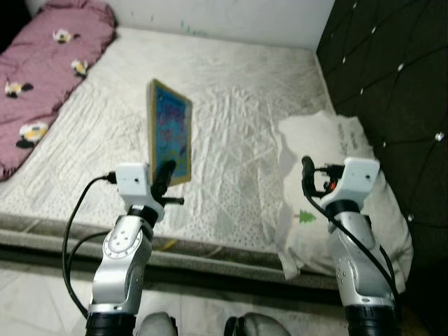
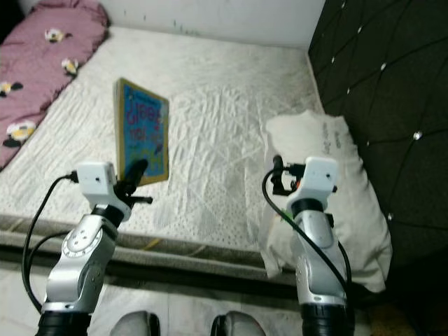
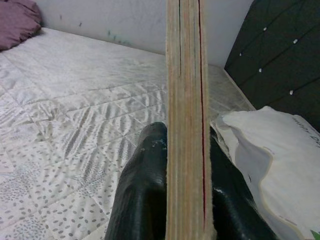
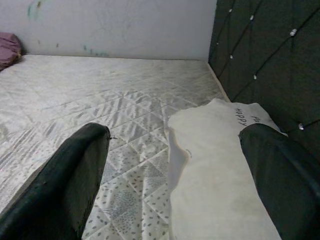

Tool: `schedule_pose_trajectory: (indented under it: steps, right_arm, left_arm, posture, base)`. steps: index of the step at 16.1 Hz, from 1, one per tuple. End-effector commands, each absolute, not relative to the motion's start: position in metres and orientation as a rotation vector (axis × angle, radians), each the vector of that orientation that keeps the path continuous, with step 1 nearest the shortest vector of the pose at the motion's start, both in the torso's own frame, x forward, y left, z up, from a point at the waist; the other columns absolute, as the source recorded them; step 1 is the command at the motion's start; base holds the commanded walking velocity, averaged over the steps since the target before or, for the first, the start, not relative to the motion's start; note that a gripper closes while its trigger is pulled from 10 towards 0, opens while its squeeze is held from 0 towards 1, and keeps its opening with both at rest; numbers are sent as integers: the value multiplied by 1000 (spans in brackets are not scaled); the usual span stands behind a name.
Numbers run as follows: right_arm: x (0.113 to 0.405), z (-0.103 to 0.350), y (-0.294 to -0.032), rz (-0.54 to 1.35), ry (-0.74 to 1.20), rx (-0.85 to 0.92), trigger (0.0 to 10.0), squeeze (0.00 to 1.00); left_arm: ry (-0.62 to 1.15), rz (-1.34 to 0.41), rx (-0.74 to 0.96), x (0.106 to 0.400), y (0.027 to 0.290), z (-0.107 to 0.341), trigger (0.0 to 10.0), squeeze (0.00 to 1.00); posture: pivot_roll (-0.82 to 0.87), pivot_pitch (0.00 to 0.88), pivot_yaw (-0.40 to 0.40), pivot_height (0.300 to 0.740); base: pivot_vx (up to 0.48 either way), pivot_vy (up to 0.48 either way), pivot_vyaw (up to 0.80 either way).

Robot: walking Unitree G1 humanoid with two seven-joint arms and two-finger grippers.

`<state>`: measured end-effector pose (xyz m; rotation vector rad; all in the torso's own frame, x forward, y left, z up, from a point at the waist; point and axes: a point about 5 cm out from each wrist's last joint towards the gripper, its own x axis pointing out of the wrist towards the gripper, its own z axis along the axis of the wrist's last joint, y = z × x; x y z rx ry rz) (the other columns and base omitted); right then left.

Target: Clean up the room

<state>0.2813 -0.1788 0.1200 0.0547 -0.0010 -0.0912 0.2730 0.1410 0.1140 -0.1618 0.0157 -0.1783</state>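
From my head I see my left claw (image 1: 165,178) raised over the near edge of the bed (image 1: 231,105), clamped on the lower corner of a picture book (image 1: 170,131) that stands upright above it. My right claw (image 1: 308,175) hangs over a white pillow (image 1: 329,140), beside the dark padded headboard (image 1: 392,84).

At my left wrist, the book's page edges run straight up between my fingers (image 3: 142,195), which press both covers.

At my right wrist, my fingers (image 4: 65,185) spread wide, with mattress and pillow beyond them.
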Motion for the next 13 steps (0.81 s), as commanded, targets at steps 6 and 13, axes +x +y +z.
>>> schedule_pose_trajectory:
  steps: [6, 13]
  right_arm:
    - [283, 123, -180, -97, -7, 58, 10000, 0]
    - [285, 125, -181, -102, -7, 55, 10000, 0]
  left_arm:
    - [-53, -207, -167, 273, 141, 126, 10000, 0]
    - [-45, -205, -166, 274, 142, 126, 10000, 0]
  posture:
    - [-16, 86, -80, 740]
    - [-18, 107, -82, 740]
  base:
    - [230, 0, -227]
    - [249, 0, 0]
